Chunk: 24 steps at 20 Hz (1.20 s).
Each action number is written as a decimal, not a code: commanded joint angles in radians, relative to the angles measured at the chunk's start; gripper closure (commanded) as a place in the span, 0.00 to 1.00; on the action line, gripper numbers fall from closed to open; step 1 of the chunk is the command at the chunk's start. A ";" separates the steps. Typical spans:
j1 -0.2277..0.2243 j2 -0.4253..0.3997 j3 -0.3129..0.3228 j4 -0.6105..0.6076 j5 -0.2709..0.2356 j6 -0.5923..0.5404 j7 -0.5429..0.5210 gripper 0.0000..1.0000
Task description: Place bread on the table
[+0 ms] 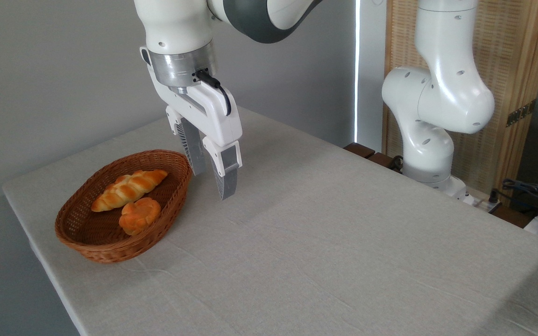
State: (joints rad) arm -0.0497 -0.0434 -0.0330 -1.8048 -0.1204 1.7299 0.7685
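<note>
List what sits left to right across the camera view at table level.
wicker basket holding braided loaf and round bun → open end effector → bare table cloth → robot base

Arm (437,98): glossy white shells, dark grey joint band, silver wrist ring, black cable; gripper (212,179) white with grey ribbed fingers (226,179).

We find no readable text, label, brand, number or sign anywhere in view. The arm's white casing carries no legible marking, and the rest of the scene offers us nothing printed that we can make out.
</note>
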 commanded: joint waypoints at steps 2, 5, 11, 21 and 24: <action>-0.001 0.000 0.004 0.012 -0.013 -0.033 -0.011 0.00; -0.001 0.000 0.002 0.012 -0.011 -0.044 -0.005 0.00; -0.001 0.000 0.002 0.012 -0.011 -0.047 -0.006 0.00; -0.001 -0.001 0.002 0.013 -0.011 -0.047 -0.005 0.00; -0.001 0.000 0.002 0.012 -0.011 -0.047 -0.005 0.00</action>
State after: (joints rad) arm -0.0497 -0.0425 -0.0333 -1.8048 -0.1204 1.7091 0.7686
